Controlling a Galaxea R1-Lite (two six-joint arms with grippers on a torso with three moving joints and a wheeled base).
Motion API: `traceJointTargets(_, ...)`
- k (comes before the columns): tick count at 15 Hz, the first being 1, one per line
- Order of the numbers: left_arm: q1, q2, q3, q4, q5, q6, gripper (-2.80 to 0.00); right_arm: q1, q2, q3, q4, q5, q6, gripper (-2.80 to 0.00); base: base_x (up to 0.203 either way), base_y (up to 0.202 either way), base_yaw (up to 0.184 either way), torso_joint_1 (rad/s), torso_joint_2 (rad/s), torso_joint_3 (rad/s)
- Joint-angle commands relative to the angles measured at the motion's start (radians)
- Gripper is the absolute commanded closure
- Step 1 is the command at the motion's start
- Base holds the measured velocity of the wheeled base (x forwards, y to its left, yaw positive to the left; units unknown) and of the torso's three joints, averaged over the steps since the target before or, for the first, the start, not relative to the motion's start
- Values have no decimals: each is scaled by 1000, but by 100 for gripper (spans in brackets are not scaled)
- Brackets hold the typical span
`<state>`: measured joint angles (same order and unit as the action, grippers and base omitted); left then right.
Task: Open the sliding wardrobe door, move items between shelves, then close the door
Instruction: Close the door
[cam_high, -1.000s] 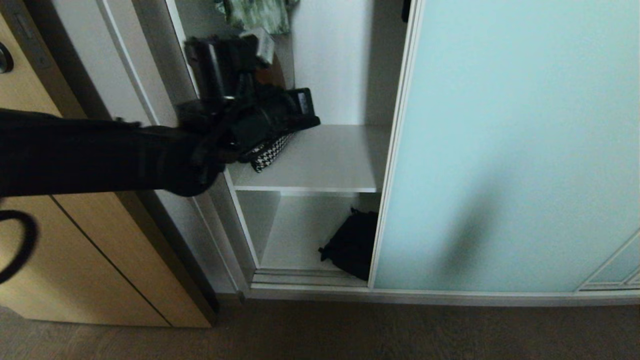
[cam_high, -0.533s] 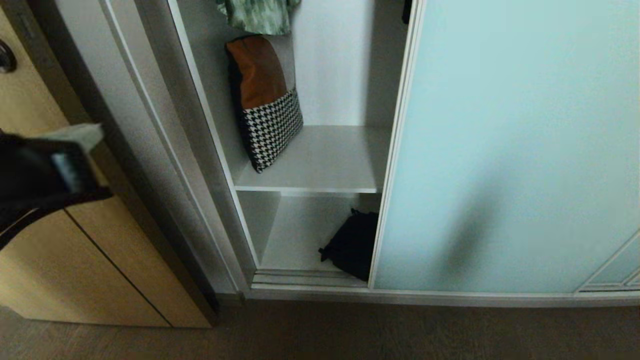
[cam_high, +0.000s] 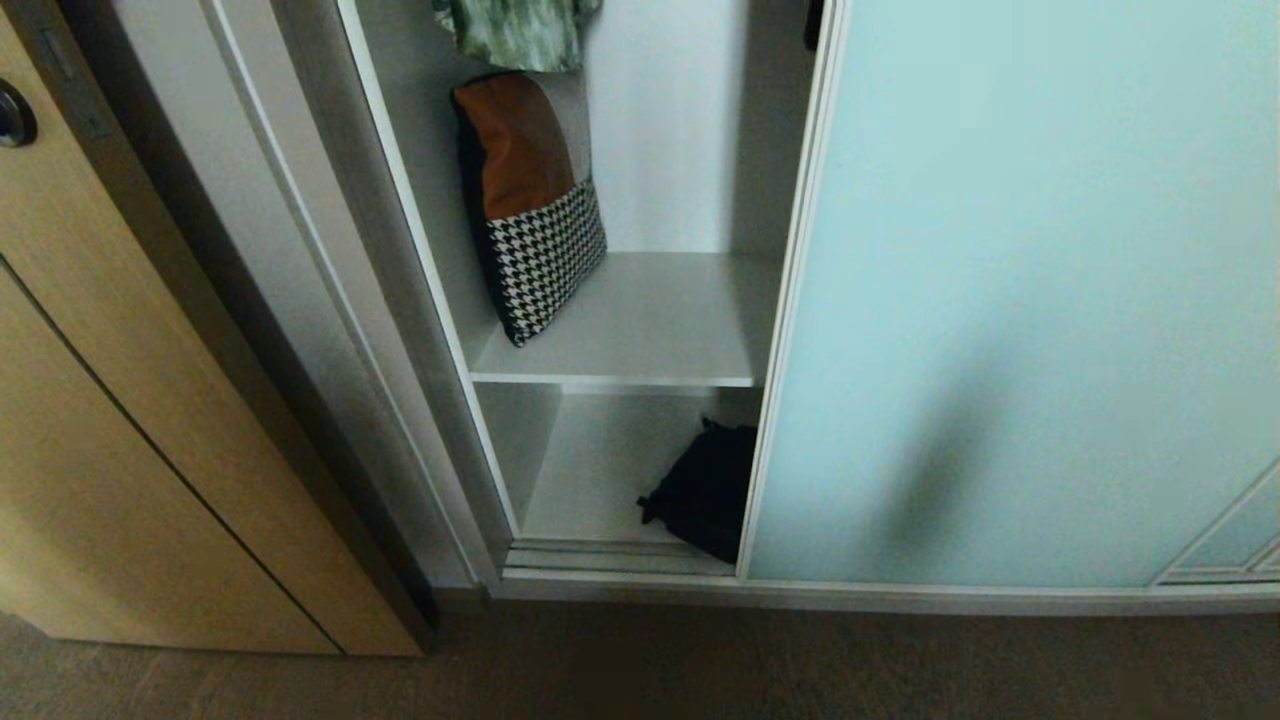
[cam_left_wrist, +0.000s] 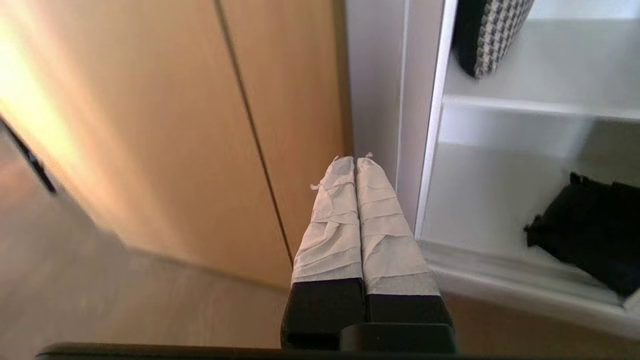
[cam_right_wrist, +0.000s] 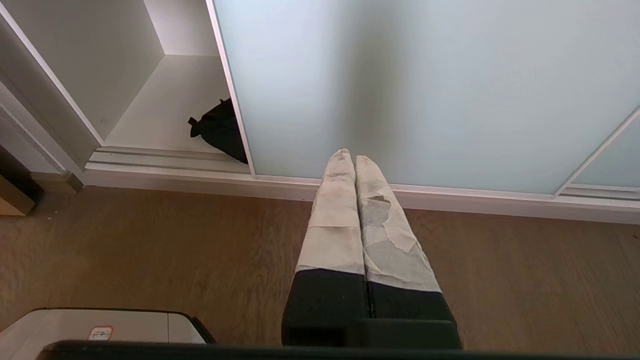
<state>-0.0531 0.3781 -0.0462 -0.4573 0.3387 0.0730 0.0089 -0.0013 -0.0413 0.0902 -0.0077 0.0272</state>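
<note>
- The white wardrobe is standing part open: the sliding wardrobe door (cam_high: 1010, 300), pale aqua frosted glass in a thin silver frame, is sitting to the right and leaving the left bay uncovered.
- The upper shelf (cam_high: 640, 330) is carrying one brown-and-houndstooth cushion (cam_high: 530, 205), which is leaning upright against the bay's left wall with its lower corner resting on the board.
- The bottom shelf (cam_high: 590, 470) is holding the black fabric bag (cam_high: 705, 490), which is lying at the right of the opening, beside the door's edge.
- The door frame is hiding the bag's right part, so its full shape is hard to make out.
- A green patterned garment (cam_high: 515, 30) is hanging above the cushion, and the picture edge is cutting off its top.
- A light wood-grain door (cam_high: 130, 420) with a dark groove is standing left of the wardrobe, and wooden floor (cam_high: 640, 670) is running along the front.
- The left gripper (cam_left_wrist: 354, 159) is hanging outside the wardrobe, in front of the wood-grain door near the white side panel, its taped fingers pressed together on nothing.
- The right gripper (cam_right_wrist: 348, 154) is pointing at the foot of the glass door above the floor, clenched and empty too.
- Neither arm is showing in the head view.
</note>
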Motion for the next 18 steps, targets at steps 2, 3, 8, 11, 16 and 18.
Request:
traceJointTargets(2, 95, -134, 46, 104, -8, -108, 0, 0, 0, 0, 0, 0, 0, 0, 0, 0, 0, 0, 0, 0)
traceJointTargets(3, 104, -144, 46, 117, -13, -140, 0, 0, 0, 0, 0, 0, 0, 0, 0, 0, 0, 0, 0, 0)
traceJointTargets(8, 81, -366, 42, 295, -268, -131, 0, 0, 0, 1, 0, 0, 0, 0, 0, 0, 0, 0, 0, 0)
traceJointTargets(11, 78, -375, 42, 418, -379, -210, 0, 0, 0, 0, 0, 0, 0, 0, 0, 0, 0, 0, 0, 0)
traceJointTargets(16, 77, -373, 37, 472, -345, -15, 0, 0, 0, 1, 0, 0, 0, 0, 0, 0, 0, 0, 0, 0)
traceJointTargets(18, 78, -373, 46, 459, -360, 32, 0, 0, 0, 1, 0, 0, 0, 0, 0, 0, 0, 0, 0, 0)
